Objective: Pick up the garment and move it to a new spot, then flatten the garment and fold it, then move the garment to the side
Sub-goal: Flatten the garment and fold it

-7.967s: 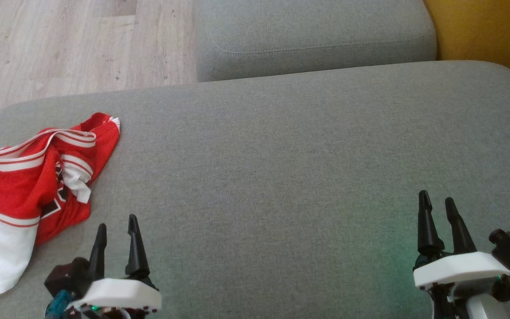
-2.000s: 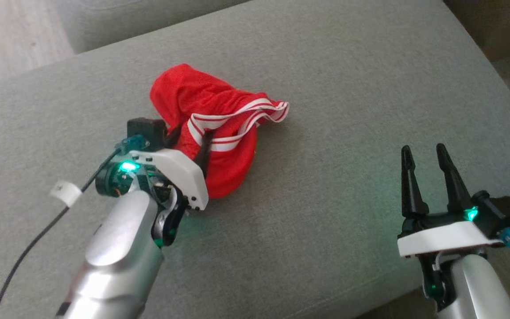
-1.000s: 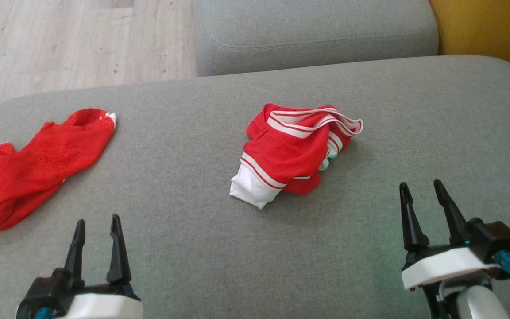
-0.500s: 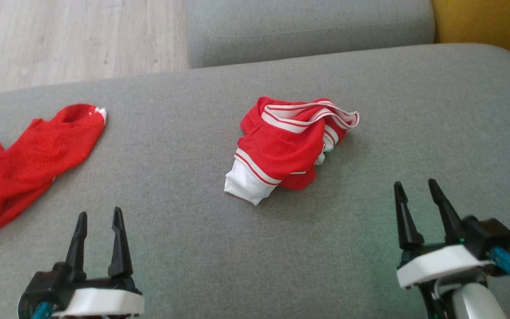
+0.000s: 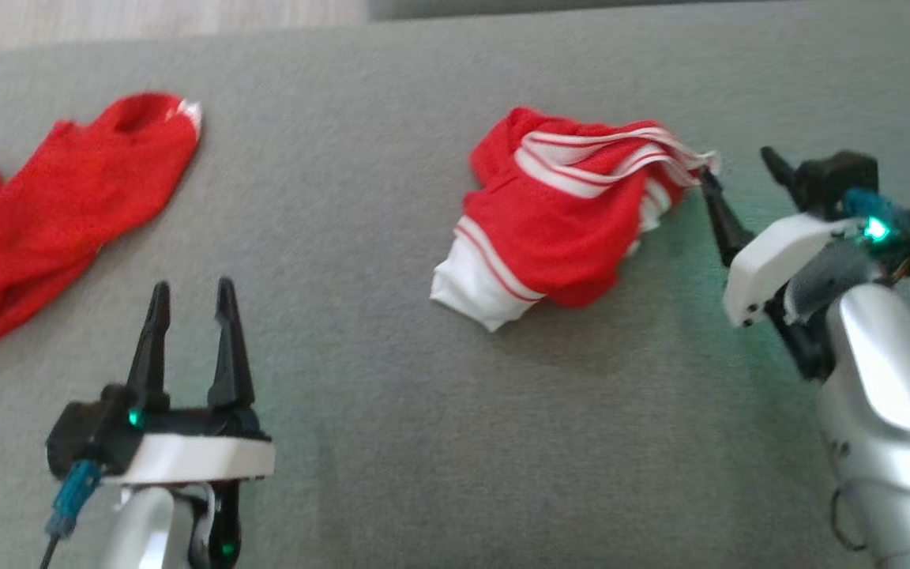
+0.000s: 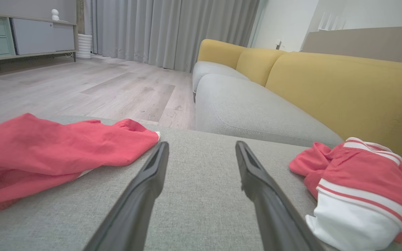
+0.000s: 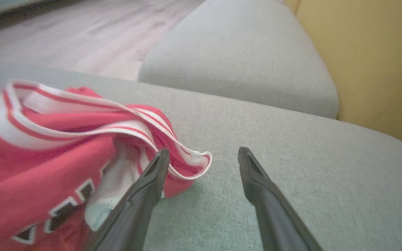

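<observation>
So the crumpled red-and-white jersey [image 5: 573, 221] sits bunched on the grey sofa seat [image 5: 392, 458]. The right end effector [image 5: 735, 166] is right at the jersey's striped edge, fingers spread wide. One tip is at the fabric, touching or just short, hard to tell, and nothing is pinched. The heap runs diagonally from that striped edge to its white end. The left end effector [image 5: 193, 283], also spread and empty, sits well apart from the jersey on the opposite side. I'd say the right arm grabs.
</observation>
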Controlling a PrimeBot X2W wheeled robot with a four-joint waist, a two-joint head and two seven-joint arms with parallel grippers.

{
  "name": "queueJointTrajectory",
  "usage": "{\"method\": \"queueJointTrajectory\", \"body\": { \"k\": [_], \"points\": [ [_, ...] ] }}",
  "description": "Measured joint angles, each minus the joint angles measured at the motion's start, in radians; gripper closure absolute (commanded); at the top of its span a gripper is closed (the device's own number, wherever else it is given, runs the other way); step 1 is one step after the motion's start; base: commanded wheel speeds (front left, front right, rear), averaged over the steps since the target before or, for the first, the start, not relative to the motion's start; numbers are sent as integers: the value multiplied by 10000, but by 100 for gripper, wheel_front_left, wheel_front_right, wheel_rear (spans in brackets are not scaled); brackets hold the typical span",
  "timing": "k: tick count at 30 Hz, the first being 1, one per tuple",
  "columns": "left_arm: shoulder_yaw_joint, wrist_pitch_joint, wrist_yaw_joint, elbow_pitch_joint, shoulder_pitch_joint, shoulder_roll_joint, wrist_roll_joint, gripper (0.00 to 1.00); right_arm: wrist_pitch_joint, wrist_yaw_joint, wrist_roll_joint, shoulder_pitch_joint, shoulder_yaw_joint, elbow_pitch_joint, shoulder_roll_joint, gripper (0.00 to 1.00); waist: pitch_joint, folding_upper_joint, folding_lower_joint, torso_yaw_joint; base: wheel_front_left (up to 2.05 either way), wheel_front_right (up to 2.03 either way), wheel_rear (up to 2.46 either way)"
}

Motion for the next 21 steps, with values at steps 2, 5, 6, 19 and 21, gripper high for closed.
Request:
{"method": "queueJointTrajectory", "body": {
  "k": [2,5,6,19,21],
  "points": [
    [-2,0,-36,4,-193,-52,2,0,123,0,2,-395,460,435,-343,0,225,0,-1,227,0,0,0],
    [6,0,-128,17,-429,-123,82,0,265,0,140,-1022,1302,976,-815,0,518,0,0,580,0,0,0],
    [8,0,-184,21,-473,-151,84,0,295,0,261,-1209,1528,1106,-936,0,602,0,0,692,0,0,0],
    [54,0,-414,127,-595,-364,353,0,660,0,1912,-2457,3739,2719,-1528,100,921,0,-3,1355,0,0,0],
    [69,0,-443,155,-594,-385,374,0,100,0,2169,-2465,3599,2725,-1513,100,787,0,-3,1335,0,0,0]
  ]
}}
